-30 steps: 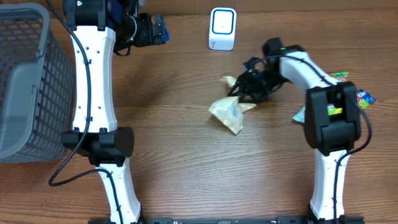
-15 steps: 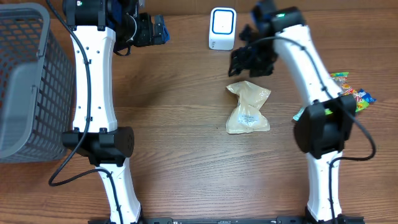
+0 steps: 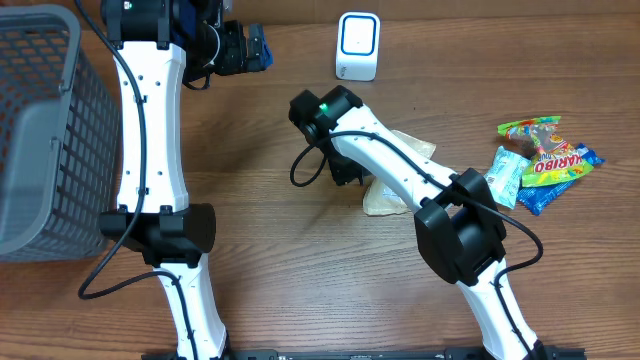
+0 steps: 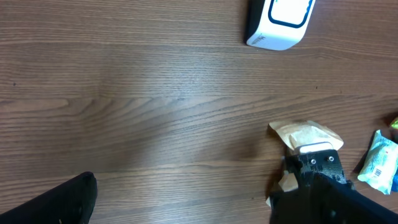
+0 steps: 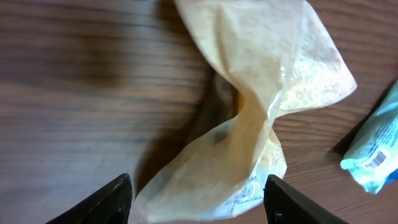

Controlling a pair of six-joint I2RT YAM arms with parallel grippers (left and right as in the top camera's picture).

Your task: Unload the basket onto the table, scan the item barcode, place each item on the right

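Only "HARIBO" is legible, on the colourful sweets bag.

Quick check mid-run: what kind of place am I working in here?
Probably a mock checkout station: a white scanner stands on the wooden table, a gray basket sits at one side, and snack packets lie nearby.
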